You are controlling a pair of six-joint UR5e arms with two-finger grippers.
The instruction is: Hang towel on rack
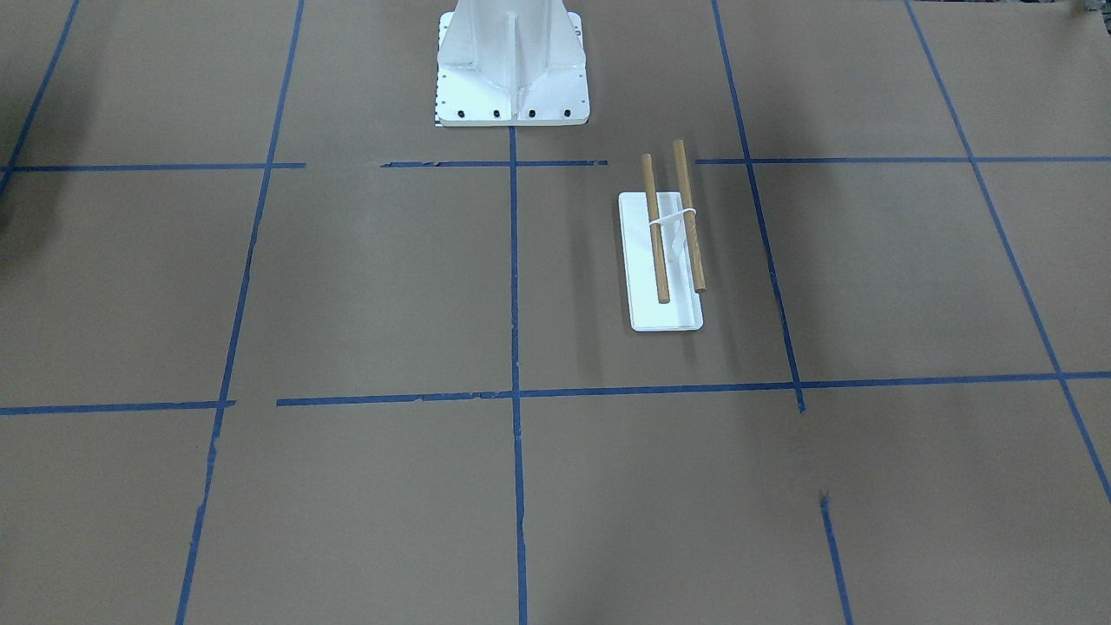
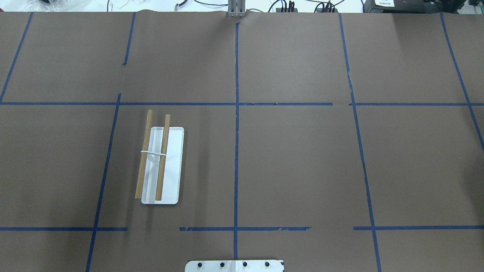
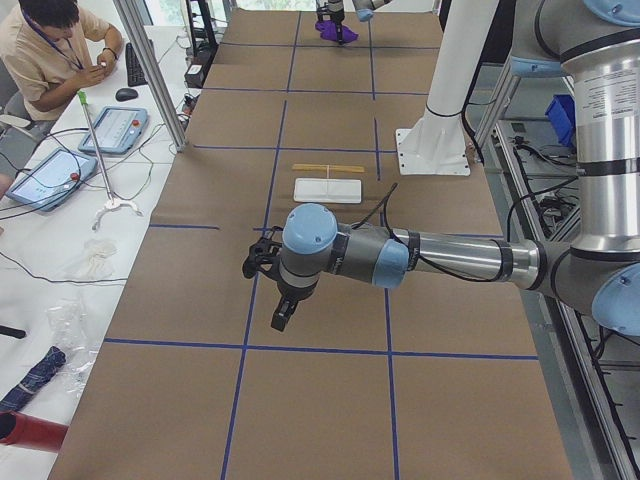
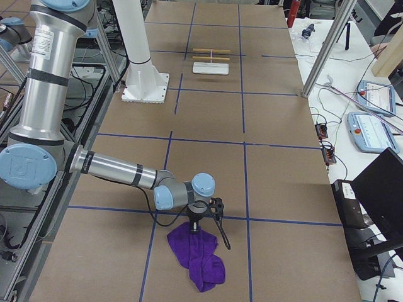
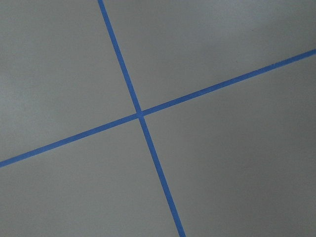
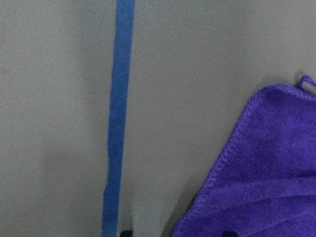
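Two wooden rods on a white base make up the rack [image 1: 668, 260] in the front-facing view. It stands upright on the brown counter [image 1: 347, 286], just below and right of the white pedestal [image 1: 512, 78]. No towel hangs on it and no arm shows here.

From overhead, the rack [image 2: 162, 166] sits left of the centre tape line [image 2: 236, 151], inside one taped square.

Seen from the left end, the left claw [image 3: 283, 318] hangs over the counter near a tape crossing, well short of the rack [image 3: 328, 185]. I cannot tell from this view whether it is spread or closed. At the far end, the right claw [image 3: 338, 25] is at the purple towel [image 3: 335, 32]. An operator [image 3: 50, 50] sits at a side desk.

From the right end, the right claw [image 4: 211, 238] points down at the towel [image 4: 198, 258], which lies crumpled on the counter, well apart from the rack [image 4: 210, 63].

The left wrist camera shows only bare counter and crossing tape.

The right wrist camera shows a towel [image 6: 266, 173] corner lying flat beside a tape line. Two dark fingertips [image 6: 126, 233] at the bottom edge stand apart, so this claw is spread and grips nothing.
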